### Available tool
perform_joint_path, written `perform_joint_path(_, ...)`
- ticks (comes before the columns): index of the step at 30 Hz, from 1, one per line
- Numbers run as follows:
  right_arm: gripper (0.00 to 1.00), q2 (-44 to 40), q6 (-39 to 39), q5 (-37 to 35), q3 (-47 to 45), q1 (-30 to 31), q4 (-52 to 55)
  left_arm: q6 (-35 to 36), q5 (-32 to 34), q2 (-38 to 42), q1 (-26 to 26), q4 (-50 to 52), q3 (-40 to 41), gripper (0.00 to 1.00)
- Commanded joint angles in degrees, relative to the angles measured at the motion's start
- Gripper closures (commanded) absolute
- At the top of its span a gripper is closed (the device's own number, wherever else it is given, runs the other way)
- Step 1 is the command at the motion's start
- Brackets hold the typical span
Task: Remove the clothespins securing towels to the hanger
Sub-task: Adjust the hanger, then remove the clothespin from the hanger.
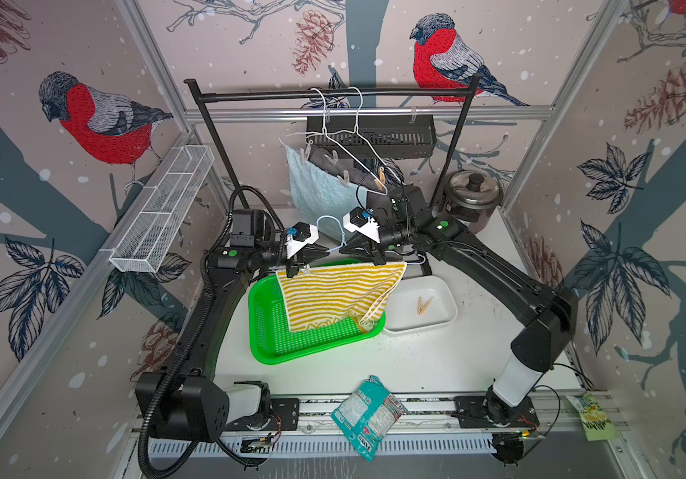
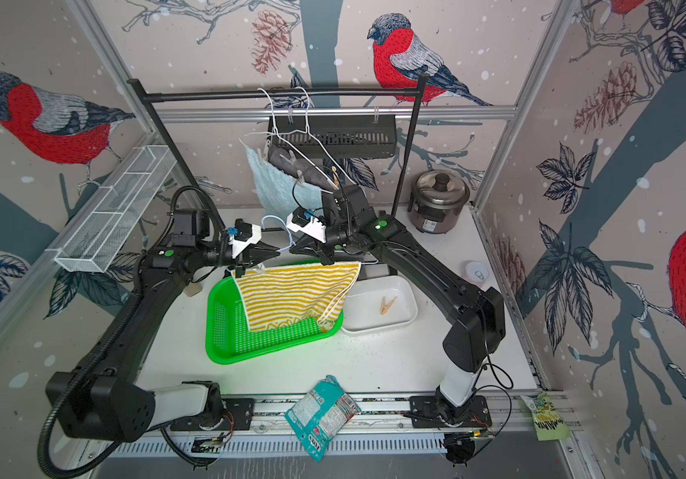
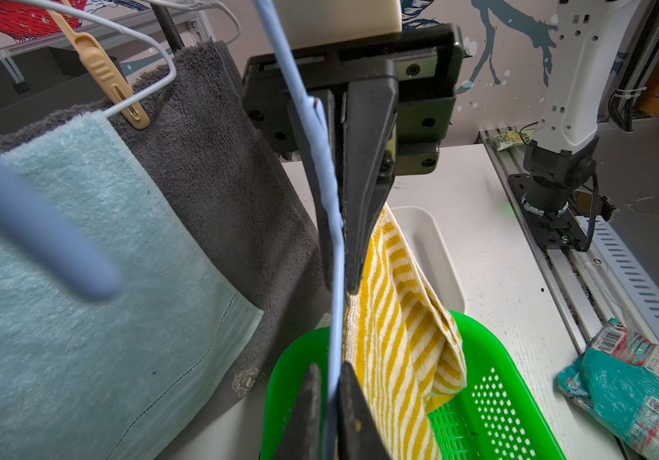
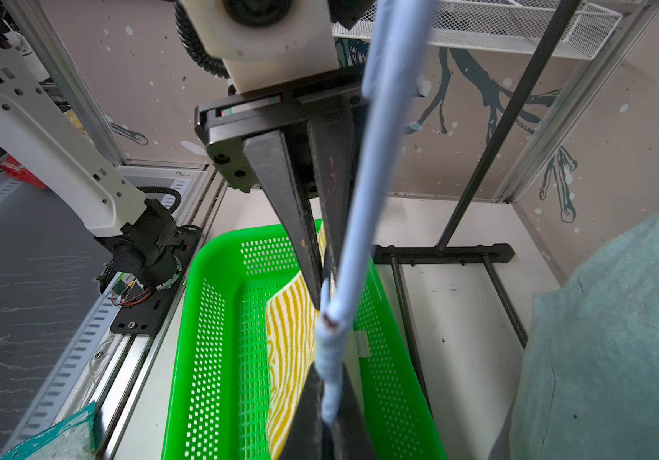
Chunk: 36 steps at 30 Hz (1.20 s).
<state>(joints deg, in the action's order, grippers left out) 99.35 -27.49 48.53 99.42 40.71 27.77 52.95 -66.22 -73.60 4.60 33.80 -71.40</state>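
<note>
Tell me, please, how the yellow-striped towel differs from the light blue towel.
The yellow-striped towel is banded yellow and white; the light blue towel is plain. The striped one hangs from a pale-blue hanger gripped by the left pincer and right pincer, its lower end in the green basket; the blue one hangs under the black rail. Both are terry cloths.

L arm [image 1: 192, 327] & R arm [image 1: 494, 261] are black w/ a white link [image 1: 245, 400] nearest the base rail [image 1: 428, 408], and farthest from it a green dot [image 1: 232, 252], white cam housing [image 1: 304, 244] w/ blue plug [image 1: 290, 230], and black wedge fingers [image 1: 312, 251] on L gripper [image 1: 328, 251] & R gripper [image 1: 342, 251]; ribbed black conduit [image 1: 144, 435] on L, thin black cable [image 1: 558, 400] on R.
</note>
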Motion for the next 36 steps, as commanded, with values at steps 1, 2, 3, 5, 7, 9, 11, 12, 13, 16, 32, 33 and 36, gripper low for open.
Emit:
perform_joint_path(1,0.98,-0.22,0.82,0.50,-0.01,0.16,-1.70,1.02,-0.85,0.44,-0.12,0.08,-0.24,0.96)
perform_joint_path(2,0.98,-0.29,1.10,-0.02,-0.06,0.15,-1.82,0.93,-0.64,0.69,-0.12,-0.03,-0.02,0.99)
perform_joint_path(3,0.98,-0.47,1.34,-0.63,-0.23,0.07,-2.01,0.80,-0.42,1.06,-0.12,-0.43,0.24,1.00)
perform_joint_path(5,0.95,-1.21,1.93,-1.93,-0.98,-0.10,-2.75,0.16,0.17,2.13,-0.12,-1.74,1.17,1.00)
perform_joint_path(7,0.86,-2.65,2.62,-3.01,-2.69,-0.43,-4.40,-0.74,0.77,3.45,-0.11,-3.53,2.45,1.00)
perform_joint_path(9,0.75,-4.59,3.69,-4.72,-4.93,-0.79,-6.58,-1.87,1.30,4.44,-0.12,-5.30,3.57,1.00)
perform_joint_path(11,0.64,-7.25,5.11,-6.81,-7.57,-1.07,-9.28,-2.75,1.77,4.99,-0.12,-6.20,3.96,1.00)
perform_joint_path(12,0.59,-9.14,6.01,-8.00,-9.48,-1.29,-11.28,-3.01,1.96,5.11,-0.12,-6.33,3.96,1.00)
perform_joint_path(13,0.55,-11.21,6.95,-9.44,-11.68,-1.33,-13.45,-3.33,2.18,5.20,-0.14,-6.46,3.90,1.00)
perform_joint_path(16,0.45,-18.23,9.43,-14.55,-19.22,-1.12,-20.35,-4.24,2.82,5.48,-0.09,-7.25,3.89,1.00)
perform_joint_path(32,0.23,-31.32,11.91,-29.61,-54.05,15.23,-62.01,-6.37,2.89,6.48,-0.12,-8.99,4.15,1.00)
perform_joint_path(33,0.23,-29.57,11.92,-29.79,-53.25,15.68,-62.74,-6.37,2.85,6.61,-0.12,-9.00,4.14,1.00)
perform_joint_path(36,0.23,-24.08,12.96,-30.63,-51.11,16.71,-65.21,-6.54,2.58,6.75,-0.07,-9.26,4.15,1.00)
